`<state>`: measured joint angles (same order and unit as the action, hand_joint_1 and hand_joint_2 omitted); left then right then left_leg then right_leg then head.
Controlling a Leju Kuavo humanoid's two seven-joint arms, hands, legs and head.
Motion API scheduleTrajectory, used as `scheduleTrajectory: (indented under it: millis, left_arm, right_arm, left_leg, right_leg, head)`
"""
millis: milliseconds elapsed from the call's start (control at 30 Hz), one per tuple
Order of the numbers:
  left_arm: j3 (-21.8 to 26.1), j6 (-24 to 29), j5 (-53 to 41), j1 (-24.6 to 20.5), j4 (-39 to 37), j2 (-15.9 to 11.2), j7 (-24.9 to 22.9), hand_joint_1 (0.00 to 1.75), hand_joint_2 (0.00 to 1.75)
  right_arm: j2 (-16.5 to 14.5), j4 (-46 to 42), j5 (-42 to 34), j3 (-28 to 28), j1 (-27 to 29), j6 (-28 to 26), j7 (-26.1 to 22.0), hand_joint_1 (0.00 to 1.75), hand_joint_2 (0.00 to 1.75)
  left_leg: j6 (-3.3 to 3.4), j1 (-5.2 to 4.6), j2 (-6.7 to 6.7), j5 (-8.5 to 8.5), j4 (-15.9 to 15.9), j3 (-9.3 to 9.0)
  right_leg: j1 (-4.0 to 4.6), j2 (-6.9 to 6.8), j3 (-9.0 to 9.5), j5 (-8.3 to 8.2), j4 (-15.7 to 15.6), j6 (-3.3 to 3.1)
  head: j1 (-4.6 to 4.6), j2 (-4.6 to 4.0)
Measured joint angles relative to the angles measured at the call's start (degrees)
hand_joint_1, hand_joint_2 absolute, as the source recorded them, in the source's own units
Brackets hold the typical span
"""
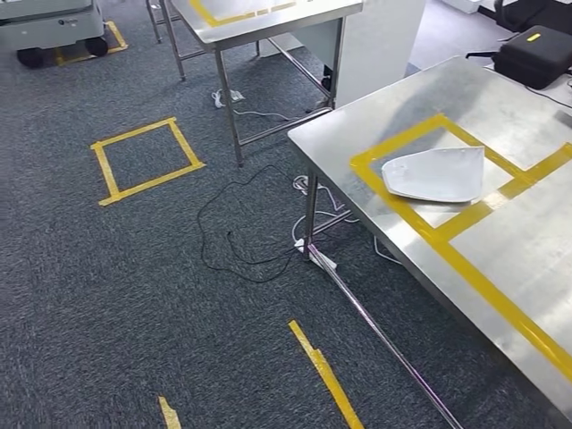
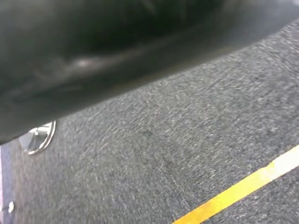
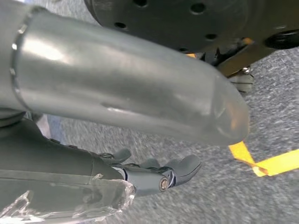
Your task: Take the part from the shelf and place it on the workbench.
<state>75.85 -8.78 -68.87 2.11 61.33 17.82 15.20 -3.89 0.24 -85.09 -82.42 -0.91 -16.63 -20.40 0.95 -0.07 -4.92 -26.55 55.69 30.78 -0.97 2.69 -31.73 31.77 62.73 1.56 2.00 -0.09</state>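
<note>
Part (image 1: 435, 173): pale flat plate, lying inside the yellow tape frame (image 1: 432, 228) on the steel workbench (image 1: 378, 98), at 3 o'clock in the head view; placement looks complete. Right hand (image 3: 148, 175): hangs over carpet, fingers apart, holding nothing. Left hand: state cannot be told. Black cable (image 1: 232, 223): loose on floor, 9 o'clock of the bench leg.

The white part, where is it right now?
In the head view the white part lies flat on the steel workbench at the right, inside the far yellow tape rectangle, short of the black case.
</note>
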Motion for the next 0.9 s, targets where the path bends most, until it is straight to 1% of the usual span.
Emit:
scheduleTrajectory:
  millis: [33, 67, 100, 133, 167, 200, 233, 267, 300, 333, 367, 400, 433, 467, 500, 533, 567, 600, 633, 667, 700, 733, 767, 800, 833, 867, 900]
  left_arm:
    - [0.05, -0.53, 0.20, -0.14, -0.01, 0.05, 0.03, 0.00, 0.00]
    - [0.25, -1.43, 0.58, -0.28, -0.02, 0.14, 0.07, 0.00, 0.00]
    - [0.57, -2.66, 1.11, -0.40, -0.07, 0.27, 0.14, 0.00, 0.00]
    - [1.08, -3.82, 1.70, -0.43, -0.19, 0.39, 0.22, 0.00, 0.00]
    - [1.67, -4.66, 2.24, -0.40, -0.43, 0.50, 0.30, 0.00, 0.00]
    - [2.23, -5.11, 2.67, -0.39, -0.89, 0.59, 0.42, 0.00, 0.00]
    - [2.67, -5.18, 3.04, -0.41, -1.58, 0.62, 0.53, 0.00, 0.00]
    - [2.94, -5.07, 3.30, -0.47, -2.45, 0.66, 0.63, 0.00, 0.00]
    - [3.05, -4.93, 3.49, -0.52, -3.48, 0.69, 0.73, 0.00, 0.00]
    - [3.09, -4.70, 3.67, -0.54, -4.52, 0.69, 0.82, 0.00, 0.00]
    - [3.13, -4.48, 3.79, -0.52, -5.51, 0.69, 0.94, 0.00, 0.00]
    - [3.21, -4.24, 3.90, -0.48, -6.51, 0.69, 1.07, 0.00, 0.00]
    - [3.30, -4.04, 4.00, -0.45, -7.46, 0.69, 1.24, 0.00, 0.00]
    - [3.36, -3.92, 4.05, -0.42, -8.38, 0.69, 1.44, 0.00, 0.00]
    - [3.37, -3.78, 4.11, -0.43, -9.37, 0.69, 1.69, 0.00, 0.00]
    - [3.32, -3.62, 4.17, -0.46, -10.36, 0.69, 1.97, 0.00, 0.00]
    - [3.23, -3.40, 4.24, -0.48, -11.33, 0.69, 2.26, 0.00, 0.00]
    - [3.15, -3.12, 4.30, -0.47, -12.26, 0.69, 2.48, 0.00, 0.00]
    - [3.11, -2.88, 4.34, -0.43, -13.05, 0.69, 2.62, 0.00, 0.00]
    - [3.10, -2.72, 4.38, -0.37, -13.67, 0.70, 2.69, 0.00, 0.00]
    - [3.13, -2.63, 4.42, -0.33, -14.19, 0.73, 2.72, 0.00, 0.00]
    - [3.14, -2.60, 4.45, -0.35, -14.59, 0.75, 2.74, 0.00, 0.00]
    - [3.14, -2.61, 4.48, -0.42, -14.97, 0.77, 2.76, 0.00, 0.00]
    - [3.14, -2.61, 4.49, -0.48, -15.33, 0.78, 2.78, 0.00, 0.00]
    - [3.14, -2.62, 4.49, -0.52, -15.64, 0.78, 2.79, 0.00, 0.00]
    - [3.15, -2.62, 4.48, -0.53, -15.94, 0.78, 2.79, 0.00, 0.00]
    - [3.15, -2.62, 4.48, -0.52, -16.18, 0.78, 2.79, 0.00, 0.00]
  right_arm:
    - [0.00, 0.00, -0.01, 0.01, 0.02, 0.00, -0.01, 0.00, 0.00]
    - [0.00, 0.00, -0.01, 0.02, 0.06, -0.02, -0.05, 0.00, 0.00]
    - [0.00, 0.00, -0.02, 0.04, 0.08, -0.05, -0.12, 0.00, 0.00]
    - [-0.01, 0.00, -0.03, 0.07, 0.08, -0.13, -0.23, 0.00, 0.00]
    - [-0.04, -0.01, -0.04, 0.12, 0.06, -0.22, -0.37, 0.00, 0.00]
    - [-0.07, -0.01, -0.05, 0.22, 0.04, -0.32, -0.51, 0.00, 0.00]
    - [-0.12, -0.02, -0.05, 0.33, 0.08, -0.42, -0.63, 0.00, 0.00]
    - [-0.17, -0.02, -0.07, 0.44, 0.18, -0.49, -0.72, 0.00, 0.00]
    - [-0.21, -0.02, -0.08, 0.53, 0.30, -0.54, -0.78, 0.00, 0.00]
    - [-0.24, -0.02, -0.08, 0.57, 0.40, -0.56, -0.80, 0.00, 0.00]
    - [-0.26, -0.02, -0.09, 0.58, 0.46, -0.59, -0.82, 0.00, 0.00]
    - [-0.26, -0.02, -0.09, 0.60, 0.46, -0.61, -0.84, 0.00, 0.00]
    - [-0.27, -0.02, -0.09, 0.61, 0.45, -0.62, -0.89, 0.00, 0.00]
    - [-0.28, -0.02, -0.10, 0.63, 0.42, -0.62, -0.98, 0.00, 0.00]
    - [-0.32, -0.02, -0.11, 0.67, 0.39, -0.60, -1.12, 0.00, 0.00]
    - [-0.35, -0.02, -0.12, 0.75, 0.36, -0.57, -1.29, 0.00, 0.00]
    - [-0.40, -0.02, -0.13, 0.83, 0.33, -0.55, -1.43, 0.00, 0.00]
    - [-0.44, -0.02, -0.14, 0.91, 0.29, -0.54, -1.53, 0.00, 0.00]
    - [-0.49, -0.02, -0.15, 0.97, 0.22, -0.52, -1.59, 0.00, 0.00]
    - [-0.54, -0.02, -0.15, 1.01, 0.13, -0.51, -1.61, 0.00, 0.00]
    - [-0.57, -0.02, -0.15, 1.03, 0.03, -0.51, -1.66, 0.00, 0.00]
    - [-0.61, -0.02, -0.15, 1.05, -0.02, -0.50, -1.71, 0.00, 0.00]
    - [-0.61, -0.02, -0.15, 1.07, 0.02, -0.50, -1.74, 0.00, 0.00]
    - [-0.61, -0.02, -0.15, 1.08, 0.12, -0.50, -1.75, 0.00, 0.00]
    - [-0.61, -0.02, -0.15, 1.10, 0.26, -0.50, -1.74, 0.00, 0.00]
    - [-0.61, -0.02, -0.15, 1.13, 0.39, -0.50, -1.73, 0.00, 0.00]
    - [-0.61, -0.02, -0.15, 1.16, 0.46, -0.50, -1.72, 0.00, 0.00]
  left_leg:
    - [-0.30, -0.03, -0.80, -0.07, 0.25, 0.20]
    - [-0.67, -0.03, -1.52, -0.07, 0.47, 0.54]
    - [-1.09, 0.01, -2.24, 0.04, 0.65, 0.94]
    - [-1.48, 0.16, -2.96, 0.23, 0.68, 1.33]
    - [-1.81, 0.27, -3.13, 0.27, 0.79, 1.57]
    - [-2.12, 0.26, -2.20, -0.18, 1.44, 1.96]
    - [-2.37, 0.21, -0.66, -1.29, 3.13, 2.78]
    - [-2.59, 0.19, 1.26, -2.98, 5.94, 4.10]
    - [-2.81, 0.19, 2.97, -4.95, 9.71, 5.95]
    - [-2.96, 0.30, 3.78, -6.58, 13.51, 7.81]
    - [-3.04, 0.40, 4.17, -7.38, 16.18, 9.07]
    - [-3.04, 0.47, 4.39, -7.15, 17.04, 9.38]
    - [-2.95, 0.50, 4.61, -5.88, 15.59, 8.45]
    - [-2.76, 0.46, 5.21, -4.06, 12.34, 6.48]
    - [-2.50, 0.30, 6.69, -2.52, 8.36, 4.10]
    - [-2.16, 0.06, 8.09, -1.52, 4.88, 2.03]
    - [-1.81, -0.21, 9.20, -1.14, 2.61, 0.70]
    - [-1.49, -0.46, 9.73, -1.25, 1.60, 0.17]
    - [-1.15, -0.63, 9.16, -1.30, 1.36, 0.18]
    - [-0.75, -0.58, 8.47, -1.16, 1.12, 0.14]
    - [-0.37, -0.49, 7.82, -0.99, 0.86, 0.08]
    - [0.01, -0.37, 7.14, -0.76, 0.61, 0.01]
    - [0.32, -0.23, 6.47, -0.58, 0.42, -0.06]
    - [0.46, -0.24, 5.79, -0.55, 0.42, -0.04]
    - [0.56, -0.26, 5.01, -0.55, 0.44, -0.01]
    - [0.61, -0.29, 4.22, -0.58, 0.46, -0.05]
    - [0.62, -0.31, 3.39, -0.63, 0.49, -0.12]
  right_leg:
    - [-0.22, 1.52, 1.23, -1.26, -3.12, -0.09]
    - [-0.37, 2.74, 1.96, -1.75, -4.90, -0.23]
    - [-0.36, 3.16, 2.18, -1.62, -5.46, -0.48]
    - [-0.33, 2.51, 2.26, -1.61, -5.54, -0.81]
    - [-0.32, 1.77, 2.33, -1.76, -5.61, -1.17]
    - [-0.33, 1.01, 2.42, -1.89, -5.75, -1.52]
    - [-0.34, 0.11, 2.55, -1.99, -5.93, -1.81]
    - [-0.27, -0.87, 2.68, -1.98, -6.05, -2.03]
    - [-0.11, -1.86, 2.74, -1.90, -6.07, -2.19]
    - [0.04, -2.90, 2.76, -1.80, -6.07, -2.30]
    - [0.16, -3.87, 2.75, -1.70, -6.07, -2.38]
    - [0.25, -4.76, 2.72, -1.59, -6.06, -2.40]
    - [0.32, -5.58, 2.71, -1.45, -6.06, -2.37]
    - [0.37, -6.34, 2.79, -1.28, -6.06, -2.30]
    - [0.45, -7.01, 3.14, -1.05, -6.06, -2.17]
    - [0.59, -7.59, 3.36, -0.75, -6.00, -1.92]
    - [0.70, -8.14, 3.65, -0.50, -5.98, -1.66]
    - [0.78, -8.69, 3.89, -0.28, -6.01, -1.35]
    - [0.79, -9.30, 4.14, -0.11, -6.08, -1.02]
    - [0.68, -9.75, 4.36, 0.06, -6.13, -0.73]
    - [0.56, -9.15, 4.40, 0.58, -5.72, -0.43]
    - [0.46, -7.88, 3.98, 1.62, -4.34, -0.19]
    - [0.36, -6.17, 2.75, 3.19, -1.75, -0.01]
    - [0.33, -4.37, 1.07, 5.04, 1.91, 0.10]
    - [0.32, -3.41, -1.02, 6.64, 5.93, 0.17]
    - [0.32, -2.98, -2.84, 7.37, 9.01, 0.23]
    - [0.32, -2.80, -3.93, 6.92, 10.22, 0.25]
  head:
    - [0.02, 0.00]
    - [0.01, 0.00]
    - [0.02, 0.00]
    - [0.05, 0.00]
    - [0.01, 0.00]
    - [0.20, 0.00]
    - [0.44, 0.00]
    - [0.66, 0.00]
    - [0.89, 0.00]
    - [0.92, 0.00]
    - [0.92, 0.00]
    - [0.92, 0.00]
    - [0.92, 0.00]
    - [0.92, 0.00]
    - [0.92, 0.00]
    - [0.92, 0.00]
    - [0.84, 0.00]
    - [0.77, 0.00]
    - [0.69, 0.00]
    - [0.65, 0.00]
    - [0.56, 0.00]
    - [0.45, 0.00]
    - [0.29, 0.00]
    - [0.11, 0.00]
    - [0.04, 0.00]
    - [0.02, 0.00]
    - [0.03, 0.00]
